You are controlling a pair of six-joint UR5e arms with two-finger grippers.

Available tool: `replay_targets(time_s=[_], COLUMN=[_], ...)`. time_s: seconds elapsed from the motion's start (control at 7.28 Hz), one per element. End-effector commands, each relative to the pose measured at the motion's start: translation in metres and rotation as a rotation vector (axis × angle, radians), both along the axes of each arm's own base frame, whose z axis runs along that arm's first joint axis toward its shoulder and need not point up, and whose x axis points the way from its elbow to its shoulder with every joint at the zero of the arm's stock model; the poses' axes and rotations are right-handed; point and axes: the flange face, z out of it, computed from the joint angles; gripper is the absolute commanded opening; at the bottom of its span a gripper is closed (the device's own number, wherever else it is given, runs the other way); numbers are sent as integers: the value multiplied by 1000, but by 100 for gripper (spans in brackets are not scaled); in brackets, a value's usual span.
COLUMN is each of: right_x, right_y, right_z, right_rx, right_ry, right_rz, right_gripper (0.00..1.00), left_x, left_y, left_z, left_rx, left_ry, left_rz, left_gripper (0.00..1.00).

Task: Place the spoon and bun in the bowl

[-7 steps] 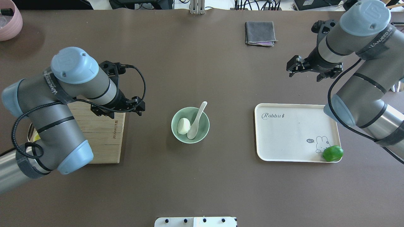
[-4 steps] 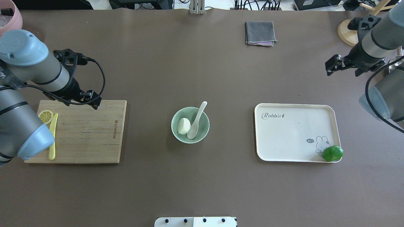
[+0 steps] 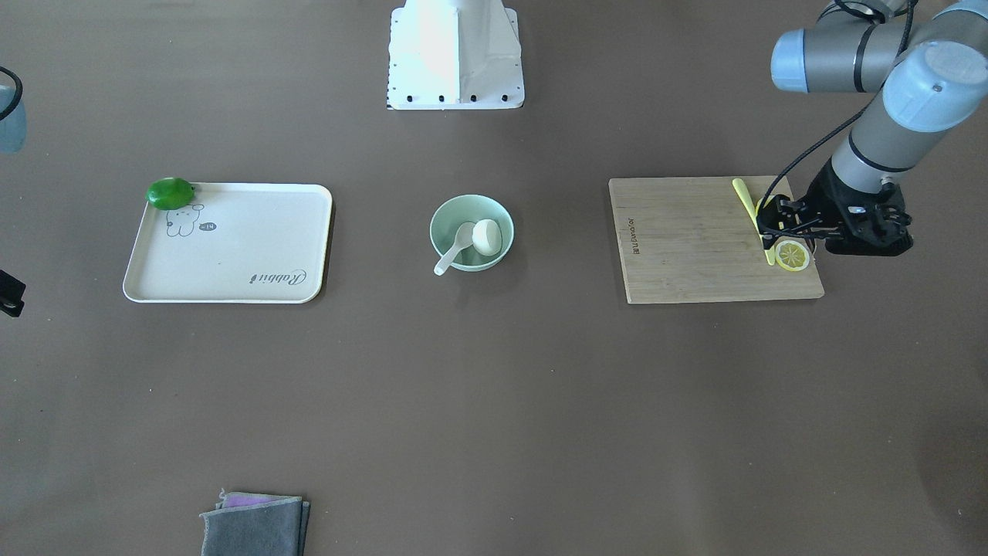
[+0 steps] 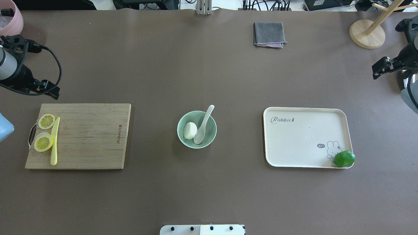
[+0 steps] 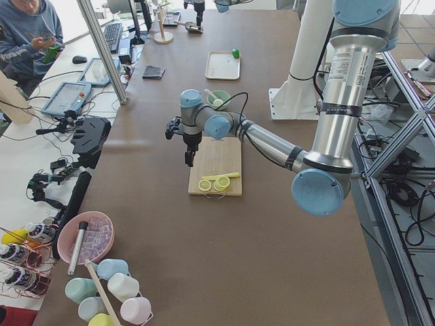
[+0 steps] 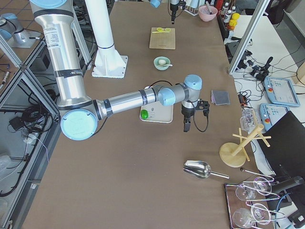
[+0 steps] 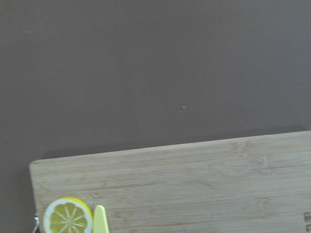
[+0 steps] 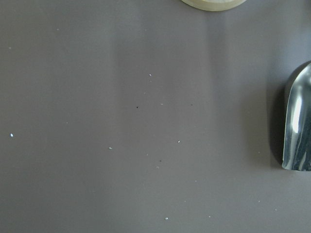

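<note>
Nearest me, the bowl (image 4: 209,132) is sitting at the middle of the table. It is lying between the cutting board (image 4: 88,137) on my left and the cream tray (image 4: 303,137) on my right, well apart from both. The bun (image 4: 190,130) is lying inside the bowl on its left side. The spoon (image 4: 203,125) is resting right beside the bun, scoop down in the bowl and handle leaning out over the far rim. A lemon slice, a stack of lemon slices (image 4: 46,121) and a thin yellow knife (image 4: 54,142) are lying along the board's left edge. A lime (image 4: 344,158) is sitting at the tray's near right corner.

Farther out, the left gripper (image 4: 52,90) is hovering over bare table just beyond the board's far left corner, its fingers looking apart and holding nothing. The right gripper (image 4: 377,69) is hanging beyond the tray near the table's right edge, fingers likewise looking apart and empty.

Farthest off, a folded grey cloth (image 4: 269,34) is lying near the back edge, and a wooden stand (image 4: 366,34) is standing near it.
</note>
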Motion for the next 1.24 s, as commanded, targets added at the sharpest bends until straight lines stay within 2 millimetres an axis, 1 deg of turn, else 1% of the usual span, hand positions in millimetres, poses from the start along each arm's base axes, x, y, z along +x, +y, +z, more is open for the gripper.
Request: replay_targets(time_s=[0.0,0.14,0.27,0.41,0.55,0.69,0.82,0.96,1.1], right_x=[0,1,2,2,-1,3,2,25,59], right_y=[-7,-8,-7,-5,-5,1,4,11,44], right_z=[-5,-7,-7,-9,-10,-7,-7,-14,11], right_rx=[85,91,87,83,75,67,67,76,57], right_ry=[-33,-31,-38,-41,-67,-82,-84,-83,-70], right_rz=[6,9,7,4,-10,-11,-12,24,58], right_gripper=[100,100,100,100,100,100,100,100,100], left_x=[-18,-42,-42,-47,-49,-49,-56,-65,-71], left_y=[-1,-8,-8,1,5,5,3,1,9], left_z=[0,-1,-2,13,19,27,21,16,3], left_rx=[10,-4,-2,-19,-8,-16,-7,1,1], left_ry=[49,70,69,57,60,64,74,80,133], left_rz=[38,3,1,0,-3,-13,-23,-38,-13], left_gripper=[98,98,98,98,98,98,98,98,98])
